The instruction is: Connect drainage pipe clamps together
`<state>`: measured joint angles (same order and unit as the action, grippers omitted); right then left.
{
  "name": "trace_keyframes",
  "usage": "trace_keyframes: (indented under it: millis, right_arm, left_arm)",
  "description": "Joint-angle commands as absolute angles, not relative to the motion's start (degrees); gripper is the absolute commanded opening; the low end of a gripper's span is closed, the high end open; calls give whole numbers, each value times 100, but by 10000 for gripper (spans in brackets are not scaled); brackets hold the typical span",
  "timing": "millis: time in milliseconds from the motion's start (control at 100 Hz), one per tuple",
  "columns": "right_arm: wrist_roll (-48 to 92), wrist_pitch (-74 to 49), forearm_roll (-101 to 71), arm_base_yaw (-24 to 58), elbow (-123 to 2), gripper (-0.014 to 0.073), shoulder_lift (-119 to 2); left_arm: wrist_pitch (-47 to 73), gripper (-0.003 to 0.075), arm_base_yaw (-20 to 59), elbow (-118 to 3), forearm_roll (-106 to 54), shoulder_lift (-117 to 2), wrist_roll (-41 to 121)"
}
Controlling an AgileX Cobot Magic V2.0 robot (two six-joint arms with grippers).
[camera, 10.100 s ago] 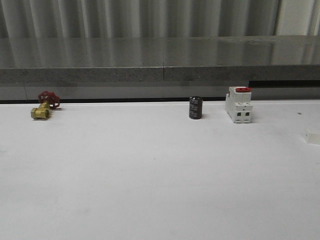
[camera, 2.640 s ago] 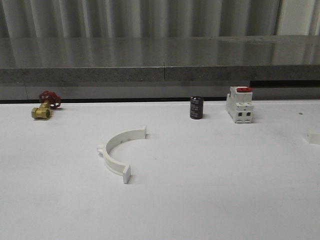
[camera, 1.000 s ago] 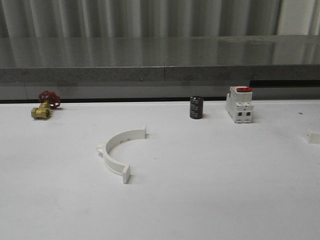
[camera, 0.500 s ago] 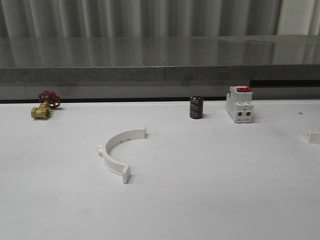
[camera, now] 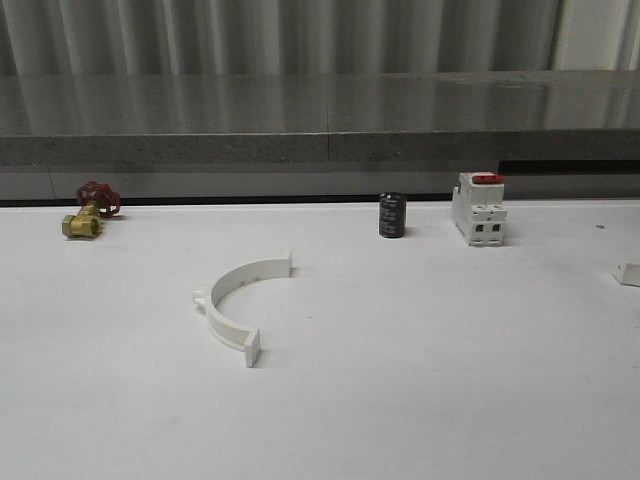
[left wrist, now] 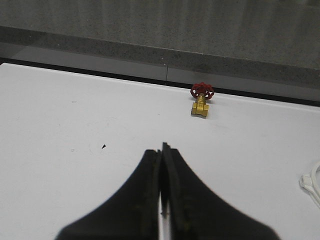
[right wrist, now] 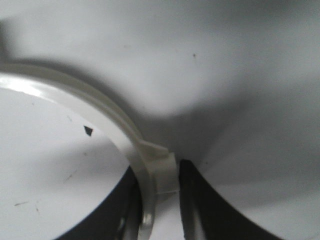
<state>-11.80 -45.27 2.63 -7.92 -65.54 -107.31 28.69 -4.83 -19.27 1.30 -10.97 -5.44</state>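
**One half-ring parked, the other in the right claw, nothing joined yet**

One drainage pipe clamp half (camera: 233, 304) lies flat on the white counter (camera: 430, 380), at about 9 o'clock from the counter's middle in the front view, its open side facing 3 o'clock and both end tabs free. The second clamp half (right wrist: 95, 120) is pinched at its lug between the fingers of the right claw (right wrist: 159, 200), seen in the right wrist view close above the counter. The left claw (left wrist: 162, 180) is closed on nothing, hovering over bare counter with the brass valve (left wrist: 202, 100) ahead of it and the lying half's edge at the frame's side.

By my reading the task is at an early stage: one half placed, the other gripped, the mating of tabs wholly left to do.

Room looks generous. The space at 3 o'clock of the lying half is bare; the black cylinder (camera: 391, 216) and switch block (camera: 478, 210) stand well apart toward 1 o'clock, by the back edge. A small white piece (camera: 627, 272) sits at the far 3 o'clock margin.
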Motion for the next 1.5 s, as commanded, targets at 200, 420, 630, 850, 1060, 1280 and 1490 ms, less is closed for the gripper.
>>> trace_keyframes:
  millis: [200, 420, 630, 850, 1060, 1280, 1490]
  right_arm:
    - [-1717, -4474, 405, -604, -6700, -23, -10114]
    - [-2851, -4821, 837, 121, -6721, -23, -9579]
    - [-3751, -5047, 843, 1149, -6878, -23, -9561]
    - [-4738, -5048, 864, 2053, -7194, -23, -9770]
    - [-5158, -5348, 864, 2676, -7730, -23, -10301]
    - [-5470, -5497, 864, 3320, -8423, -23, -10930]
    - [-5772, -5447, 857, 3648, -8906, -23, -11384]
  left_arm:
    - [2440, -21, -489, -2090, 117, -1157, -555]
    - [2440, -21, -489, -2090, 117, -1157, -555]
    - [2440, -21, -489, -2090, 117, -1157, -555]
    - [2440, -21, -489, -2090, 117, -1157, -555]
    - [2440, -21, -489, -2090, 117, -1157, -555]
    - [2440, -21, -489, -2090, 117, -1157, -555]
    - [2440, -21, -489, -2090, 117, -1157, -555]
